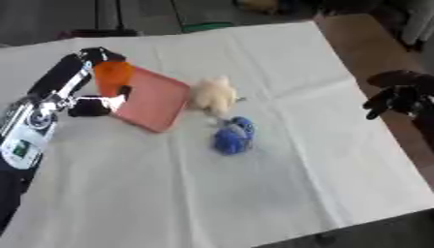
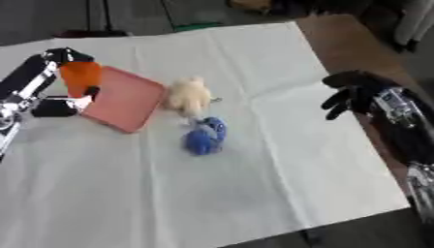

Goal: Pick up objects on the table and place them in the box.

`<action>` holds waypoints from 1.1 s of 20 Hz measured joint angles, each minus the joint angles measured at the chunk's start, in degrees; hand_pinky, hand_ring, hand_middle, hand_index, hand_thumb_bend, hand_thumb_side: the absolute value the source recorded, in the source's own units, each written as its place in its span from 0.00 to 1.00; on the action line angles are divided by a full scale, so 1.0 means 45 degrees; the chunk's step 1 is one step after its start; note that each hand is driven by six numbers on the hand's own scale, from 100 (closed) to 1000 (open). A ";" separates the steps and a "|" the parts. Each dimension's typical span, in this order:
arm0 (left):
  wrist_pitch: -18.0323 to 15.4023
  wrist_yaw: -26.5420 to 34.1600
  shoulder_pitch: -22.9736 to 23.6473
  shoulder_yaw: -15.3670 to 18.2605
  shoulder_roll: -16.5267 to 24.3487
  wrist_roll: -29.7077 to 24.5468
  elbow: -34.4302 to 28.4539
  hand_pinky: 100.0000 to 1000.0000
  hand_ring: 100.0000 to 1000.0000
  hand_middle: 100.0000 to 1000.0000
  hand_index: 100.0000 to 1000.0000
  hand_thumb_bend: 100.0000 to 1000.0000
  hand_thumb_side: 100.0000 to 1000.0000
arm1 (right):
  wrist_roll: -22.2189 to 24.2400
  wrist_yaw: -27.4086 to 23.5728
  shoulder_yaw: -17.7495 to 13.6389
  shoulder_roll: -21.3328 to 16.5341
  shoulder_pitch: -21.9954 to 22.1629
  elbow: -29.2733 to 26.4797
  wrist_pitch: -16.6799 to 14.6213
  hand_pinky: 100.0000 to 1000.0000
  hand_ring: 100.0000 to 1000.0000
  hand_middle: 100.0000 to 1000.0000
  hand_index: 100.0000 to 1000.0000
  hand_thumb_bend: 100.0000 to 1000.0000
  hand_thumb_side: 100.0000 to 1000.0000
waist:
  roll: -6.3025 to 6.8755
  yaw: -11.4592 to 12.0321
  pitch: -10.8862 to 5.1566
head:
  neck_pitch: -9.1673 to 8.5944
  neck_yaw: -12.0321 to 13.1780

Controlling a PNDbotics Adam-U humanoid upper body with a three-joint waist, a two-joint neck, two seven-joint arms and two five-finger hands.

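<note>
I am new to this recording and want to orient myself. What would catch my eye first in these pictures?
First the pink tray at the left of the white cloth, where the left hand holds an orange object at its far edge. Just to its right lie a cream plush toy and, nearer the camera, a blue plush toy. The right hand hangs curled at the cloth's right edge.

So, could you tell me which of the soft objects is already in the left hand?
The orange object, held by the left hand over the pink box. The cream toy and blue toy lie untouched on the cloth.
</note>
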 measured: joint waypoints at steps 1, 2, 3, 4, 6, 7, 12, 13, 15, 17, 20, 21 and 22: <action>0.0020 0.0008 -0.0001 0.0031 -0.0041 0.0026 0.0120 0.63 0.63 0.73 0.85 0.21 0.44 | 0.0000 0.0001 0.0000 0.0000 0.0000 0.0000 0.0000 0.48 0.58 0.73 0.73 0.00 0.97 | 0.0000 0.0000 0.0000 | 0.0000 0.0000; 0.0030 0.0015 -0.0002 0.0040 -0.0095 0.0062 0.0235 0.63 0.64 0.74 0.86 0.24 0.48 | 0.0001 0.0003 0.0000 0.0000 0.0000 0.0000 0.0001 0.48 0.58 0.73 0.73 0.00 0.97 | 0.0000 0.0000 0.0000 | 0.0000 0.0000; 0.0031 0.0027 -0.0005 0.0043 -0.0128 0.0100 0.0345 0.63 0.64 0.74 0.86 0.24 0.48 | 0.0001 0.0004 0.0000 0.0000 0.0001 0.0000 0.0001 0.48 0.58 0.73 0.73 0.00 0.97 | 0.0000 -0.0004 0.0000 | 0.0000 0.0000; 0.0023 0.0058 -0.0014 0.0049 -0.0165 0.0167 0.0437 0.62 0.66 0.80 0.88 0.31 0.62 | 0.0002 0.0005 0.0000 0.0000 0.0001 0.0000 0.0002 0.48 0.58 0.73 0.73 0.00 0.97 | -0.0001 -0.0005 0.0000 | 0.0000 0.0000; 0.0013 0.0287 -0.0097 0.0141 -0.0246 0.0444 0.0604 0.61 0.67 0.82 0.88 0.34 0.66 | 0.0002 0.0007 0.0000 0.0000 0.0002 0.0000 0.0001 0.48 0.58 0.73 0.73 0.00 0.97 | -0.0009 -0.0018 0.0000 | 0.0000 0.0000; 0.0005 0.0459 -0.0145 0.0201 -0.0283 0.0631 0.0667 0.61 0.67 0.82 0.88 0.34 0.66 | 0.0002 0.0007 0.0000 0.0000 0.0002 0.0000 0.0001 0.48 0.58 0.73 0.73 0.00 0.97 | -0.0013 -0.0032 0.0000 | 0.0000 0.0000; -0.0048 0.1468 -0.0221 0.0372 -0.0324 0.1591 0.0816 0.60 0.67 0.83 0.88 0.35 0.66 | 0.0002 0.0008 0.0000 0.0000 0.0004 0.0002 0.0001 0.48 0.58 0.73 0.73 0.00 0.97 | -0.0014 -0.0059 0.0000 | 0.0000 0.0000; -0.0057 0.1645 -0.0221 0.0390 -0.0324 0.1718 0.0816 0.60 0.67 0.83 0.88 0.35 0.66 | 0.0003 0.0008 0.0000 0.0000 0.0004 0.0003 0.0001 0.48 0.58 0.73 0.73 0.00 0.97 | -0.0013 -0.0062 0.0000 | 0.0000 0.0000; -0.0068 0.1965 -0.0221 0.0415 -0.0324 0.1887 0.0815 0.60 0.67 0.83 0.88 0.35 0.67 | 0.0004 0.0009 0.0000 0.0000 0.0004 0.0005 0.0002 0.48 0.58 0.73 0.73 0.00 0.97 | -0.0010 -0.0062 0.0000 | 0.0000 0.0000; -0.0067 0.2223 -0.0216 0.0432 -0.0324 0.1961 0.0789 0.60 0.67 0.83 0.87 0.35 0.67 | 0.0004 0.0010 0.0000 0.0000 0.0004 0.0009 0.0002 0.48 0.58 0.73 0.73 0.00 0.97 | -0.0008 -0.0062 0.0000 | 0.0000 -0.0001; -0.0075 0.2706 -0.0105 0.0503 -0.0324 0.1977 0.0456 0.59 0.66 0.82 0.86 0.36 0.65 | 0.0004 0.0010 0.0000 0.0000 0.0004 0.0035 0.0002 0.48 0.58 0.73 0.73 0.00 0.97 | -0.0008 -0.0061 0.0000 | 0.0000 -0.0007; -0.0069 0.2902 -0.0034 0.0542 -0.0324 0.1976 0.0249 0.59 0.66 0.82 0.86 0.36 0.64 | 0.0004 0.0010 -0.0002 0.0000 0.0004 0.0040 0.0002 0.48 0.58 0.73 0.73 0.00 0.97 | -0.0009 -0.0054 0.0000 | 0.0000 -0.0013; -0.0038 0.3119 0.0041 0.0599 -0.0324 0.1972 -0.0011 0.59 0.66 0.82 0.86 0.36 0.63 | 0.0004 0.0010 -0.0005 0.0000 0.0004 0.0043 0.0002 0.48 0.58 0.73 0.73 0.00 0.97 | -0.0013 -0.0048 0.0000 | 0.0000 -0.0026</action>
